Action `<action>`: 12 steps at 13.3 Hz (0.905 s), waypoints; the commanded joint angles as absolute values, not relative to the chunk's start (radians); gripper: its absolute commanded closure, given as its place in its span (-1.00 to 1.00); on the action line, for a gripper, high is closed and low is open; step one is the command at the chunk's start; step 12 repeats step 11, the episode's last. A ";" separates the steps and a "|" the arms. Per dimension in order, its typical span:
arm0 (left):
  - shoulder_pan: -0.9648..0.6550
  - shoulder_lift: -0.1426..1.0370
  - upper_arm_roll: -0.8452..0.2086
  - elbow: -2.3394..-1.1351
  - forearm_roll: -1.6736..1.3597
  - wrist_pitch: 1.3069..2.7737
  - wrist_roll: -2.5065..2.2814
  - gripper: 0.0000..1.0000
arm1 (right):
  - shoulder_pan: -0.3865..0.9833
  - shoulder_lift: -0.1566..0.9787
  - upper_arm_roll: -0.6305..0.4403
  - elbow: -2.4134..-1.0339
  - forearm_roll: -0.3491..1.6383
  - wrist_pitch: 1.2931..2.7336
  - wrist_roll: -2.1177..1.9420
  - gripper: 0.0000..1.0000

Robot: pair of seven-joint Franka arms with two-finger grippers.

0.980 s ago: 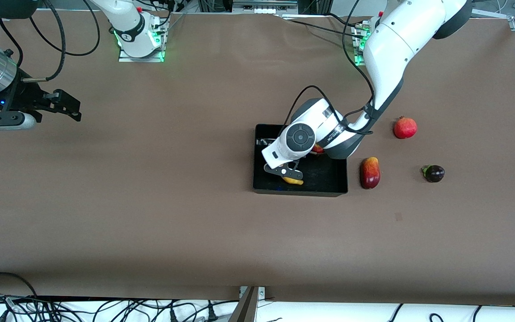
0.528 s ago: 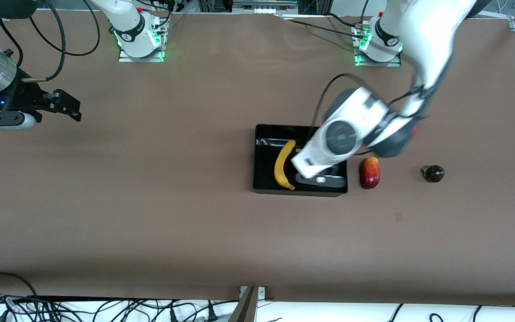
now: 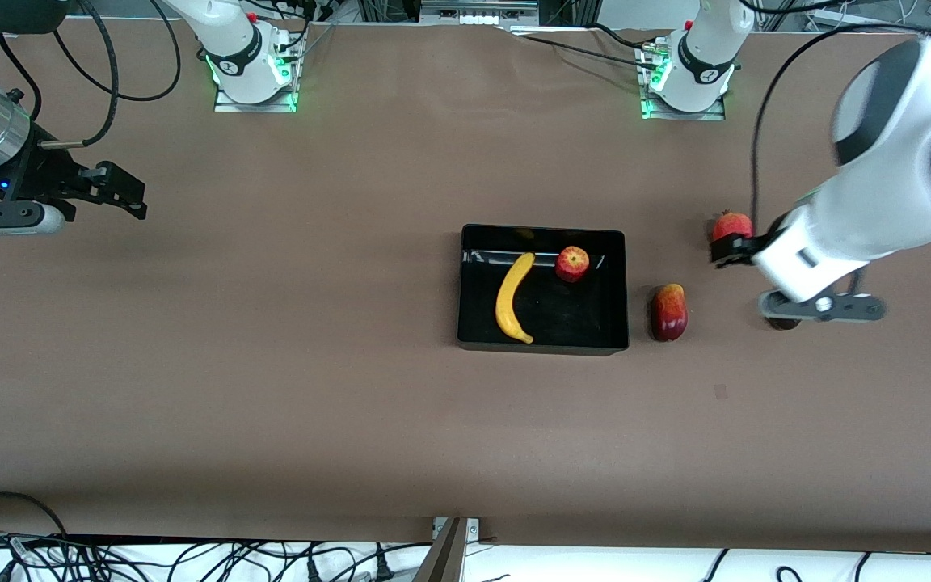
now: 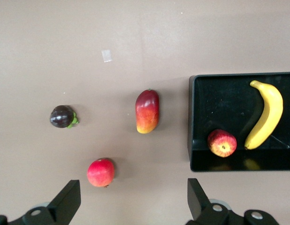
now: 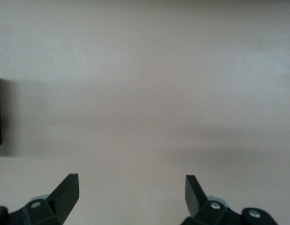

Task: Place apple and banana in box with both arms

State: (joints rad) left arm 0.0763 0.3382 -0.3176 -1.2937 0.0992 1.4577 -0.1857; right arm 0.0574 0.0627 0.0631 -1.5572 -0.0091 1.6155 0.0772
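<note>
A matte brown table [image 3: 271, 364] fills the view, bare over most of its width, with cables along the edge nearest the front camera. Around the middle sits the box [image 3: 619, 291], a shallow glossy black plastic bin with straight walls. In it lie the banana [image 3: 511, 297], long, curved and smooth yellow, and the apple [image 3: 572, 263], small, round and red with a dimpled top, up against the wall toward the robots' bases; the two are apart. Just beside the box, toward the left arm's end, lies an oval red-yellow mango [image 3: 668, 312]. Toward that end also sits a round red pomegranate [image 3: 732, 225], and a dark purple fruit [image 4: 63, 116] with a green stem sits nearer the front camera than it.

The left gripper [image 4: 131, 199] hangs over the pomegranate and the dark fruit, jaws spread wide, holding nothing. The right gripper [image 5: 131, 192] waits over bare table at the right arm's end, jaws likewise wide and empty.
</note>
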 commanded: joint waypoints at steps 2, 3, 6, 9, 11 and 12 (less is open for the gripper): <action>-0.014 0.059 -0.017 -1.602 -0.096 1.659 -0.115 -1.00 | 0.060 0.063 0.064 -1.548 -0.026 1.620 0.081 -1.00; -0.014 -0.019 -0.012 -1.700 -0.098 1.717 -0.115 -1.00 | 0.060 0.063 0.064 -1.548 -0.026 1.620 0.081 -1.00; -0.044 -0.061 -0.017 -1.723 0.018 1.665 -0.120 -1.00 | 0.060 0.063 0.064 -1.548 -0.026 1.620 0.081 -1.00; -0.046 -0.058 -0.015 -1.721 0.018 1.647 -0.123 -1.00 | 0.060 0.063 0.066 -1.548 -0.026 1.620 0.081 -1.00; -0.048 -0.055 -0.015 -1.720 0.018 1.647 -0.121 -1.00 | 0.060 0.063 0.064 -1.548 -0.026 1.620 0.081 -1.00; -0.048 -0.055 -0.015 -1.720 0.018 1.647 -0.121 -1.00 | 0.060 0.063 0.064 -1.548 -0.026 1.620 0.081 -1.00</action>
